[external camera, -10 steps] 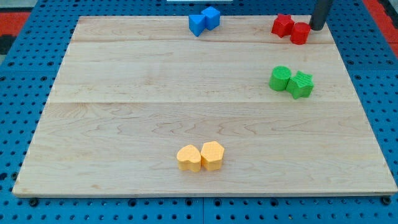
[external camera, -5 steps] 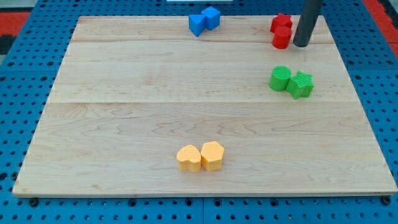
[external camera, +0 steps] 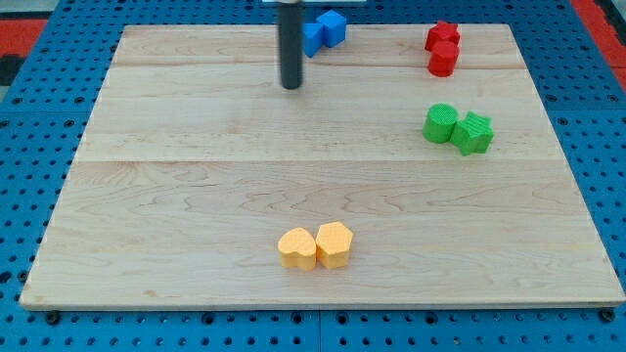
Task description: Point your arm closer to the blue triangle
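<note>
Rod standing upright over the board (external camera: 176, 196), my tip (external camera: 291, 86) sitting just below the blue triangle (external camera: 311, 37), no hand, nothing grasped, blue cube (external camera: 333, 26) touching the triangle's right.

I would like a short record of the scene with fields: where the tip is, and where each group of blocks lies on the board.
tip: my tip rests on the board, just below and left of the blue pair
blue blocks: two, touching, at the view's top; the rod partly hides the left one
red blocks: two, touching, top right
green blocks: two, side by side, right side
yellow blocks: two, side by side, bottom centre
board: pale wood
</note>
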Tool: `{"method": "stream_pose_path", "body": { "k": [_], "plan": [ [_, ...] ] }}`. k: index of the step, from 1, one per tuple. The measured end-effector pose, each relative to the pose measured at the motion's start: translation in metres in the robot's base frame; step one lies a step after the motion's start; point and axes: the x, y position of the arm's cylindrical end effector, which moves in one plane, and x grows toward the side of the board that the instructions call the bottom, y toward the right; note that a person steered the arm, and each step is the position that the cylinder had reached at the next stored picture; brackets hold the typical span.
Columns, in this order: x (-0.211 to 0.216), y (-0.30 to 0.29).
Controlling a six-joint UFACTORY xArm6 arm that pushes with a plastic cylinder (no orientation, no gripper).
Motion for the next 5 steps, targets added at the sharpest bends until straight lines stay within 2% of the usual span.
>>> {"method": "stream_pose_path", "body": {
  "k": [1,2,3,5],
  "plan": [
    [-0.034,-0.056],
    [-0.071,-0.088],
    [-0.11,-0.081],
    [-0.11,-0.078]
  ]
}}
